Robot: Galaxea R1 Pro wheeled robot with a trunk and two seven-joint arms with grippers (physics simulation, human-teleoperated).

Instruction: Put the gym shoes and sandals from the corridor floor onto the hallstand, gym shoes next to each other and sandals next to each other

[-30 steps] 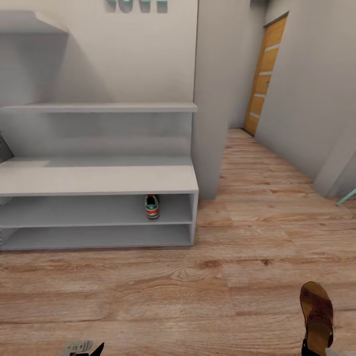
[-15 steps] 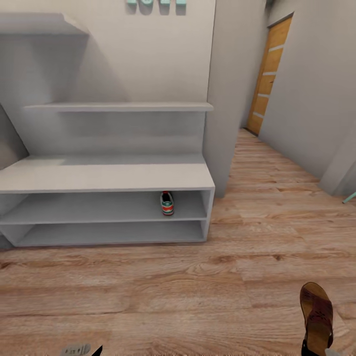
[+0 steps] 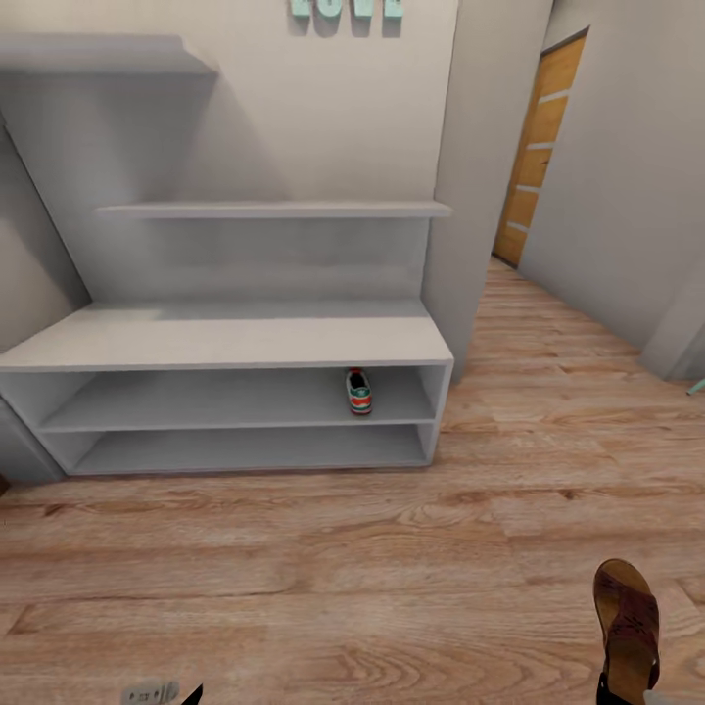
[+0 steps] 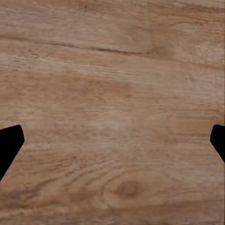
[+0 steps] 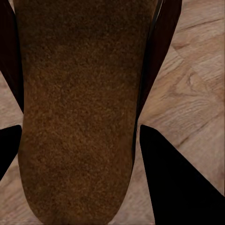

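One sandal [image 3: 628, 627] rides low in the right tool [image 5: 79, 140], fingers clamped on either side of its brown sole; the left tool [image 4: 112, 145] hangs wide open over bare floor [image 3: 323, 568]. The view has swung, bringing the shoe rack [image 3: 225, 338] fully into frame, so delivery looks close. Far back, a green-striped sneaker [image 3: 359, 391] waits on its upper shelf.
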